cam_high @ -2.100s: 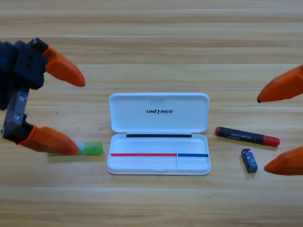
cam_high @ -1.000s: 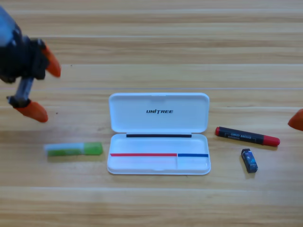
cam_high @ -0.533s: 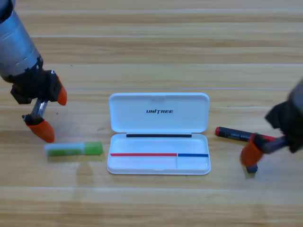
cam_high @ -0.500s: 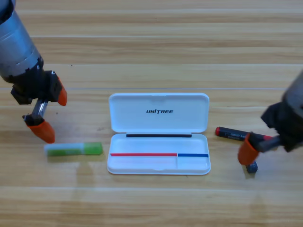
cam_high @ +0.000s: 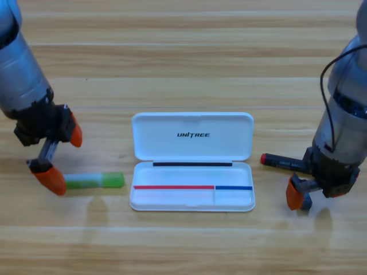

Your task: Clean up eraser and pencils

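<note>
The eraser (cam_high: 307, 201) lies on the wooden table (cam_high: 183, 69) to the right of the open white case (cam_high: 192, 162), now almost wholly covered by the right gripper (cam_high: 304, 195), which half a second ago was only arriving beside it. One orange jaw stands at the eraser's left side; the other is hidden under the wrist, so I cannot tell whether the jaws have closed on it, though a grasp seems to be starting. The black pencil with red ends (cam_high: 282, 162) sits just above that gripper, its right half under the arm.

On the other side, the left gripper (cam_high: 62, 159) has dropped from well above the green pencil (cam_high: 94, 181) towards its left end. Its jaws are spread wide and hold nothing, the lower tip still some way above the pale end.

Both arms have thus moved from waiting to reaching. Nothing lies in the case yet, so the tidying is at its first pickups.
</note>
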`<state>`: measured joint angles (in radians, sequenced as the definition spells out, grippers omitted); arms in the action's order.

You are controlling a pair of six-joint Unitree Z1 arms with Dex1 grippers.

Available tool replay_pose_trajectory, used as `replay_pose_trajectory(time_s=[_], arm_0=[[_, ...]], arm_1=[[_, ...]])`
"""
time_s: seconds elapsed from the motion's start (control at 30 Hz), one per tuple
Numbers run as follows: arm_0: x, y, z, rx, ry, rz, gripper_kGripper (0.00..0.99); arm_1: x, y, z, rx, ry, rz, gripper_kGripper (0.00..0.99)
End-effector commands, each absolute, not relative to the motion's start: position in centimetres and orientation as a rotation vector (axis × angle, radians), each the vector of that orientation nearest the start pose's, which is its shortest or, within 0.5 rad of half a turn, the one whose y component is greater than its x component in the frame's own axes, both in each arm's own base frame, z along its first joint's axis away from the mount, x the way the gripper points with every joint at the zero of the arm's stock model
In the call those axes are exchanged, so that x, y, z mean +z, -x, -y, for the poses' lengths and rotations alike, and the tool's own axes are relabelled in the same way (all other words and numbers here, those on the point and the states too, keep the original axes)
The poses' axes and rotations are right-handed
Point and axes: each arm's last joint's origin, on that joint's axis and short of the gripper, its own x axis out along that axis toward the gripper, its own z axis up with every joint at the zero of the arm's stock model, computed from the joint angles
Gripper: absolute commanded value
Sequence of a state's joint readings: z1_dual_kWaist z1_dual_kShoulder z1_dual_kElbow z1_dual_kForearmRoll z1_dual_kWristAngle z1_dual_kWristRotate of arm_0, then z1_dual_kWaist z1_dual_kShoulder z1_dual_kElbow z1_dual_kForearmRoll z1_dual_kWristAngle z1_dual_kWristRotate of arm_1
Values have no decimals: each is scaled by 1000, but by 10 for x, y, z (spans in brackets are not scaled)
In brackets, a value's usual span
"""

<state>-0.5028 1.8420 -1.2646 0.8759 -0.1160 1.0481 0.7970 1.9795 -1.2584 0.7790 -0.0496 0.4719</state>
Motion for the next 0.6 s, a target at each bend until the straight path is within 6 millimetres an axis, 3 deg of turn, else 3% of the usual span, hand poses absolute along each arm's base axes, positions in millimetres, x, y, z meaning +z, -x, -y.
replay_pose_trajectory(time_s=[0.03,0.17,0.47,0.5,0.57,0.6], arm_0=[[222,-282,154,-1202,-1084,-1110,988],[212,-283,152,-1165,-1102,-1115,986],[184,-294,157,-1157,-1087,-1193,986],[181,-296,158,-1156,-1085,-1199,988],[177,-298,160,-1158,-1084,-1212,988],[176,-299,161,-1157,-1083,-1213,988]], arm_1=[[171,-261,-252,215,232,-1546,595],[158,-265,-256,208,232,-1552,486],[146,-270,-261,203,234,-1568,483],[145,-270,-260,205,234,-1573,377],[144,-271,-260,210,234,-1577,31],[144,-270,-260,222,232,-1586,0]])
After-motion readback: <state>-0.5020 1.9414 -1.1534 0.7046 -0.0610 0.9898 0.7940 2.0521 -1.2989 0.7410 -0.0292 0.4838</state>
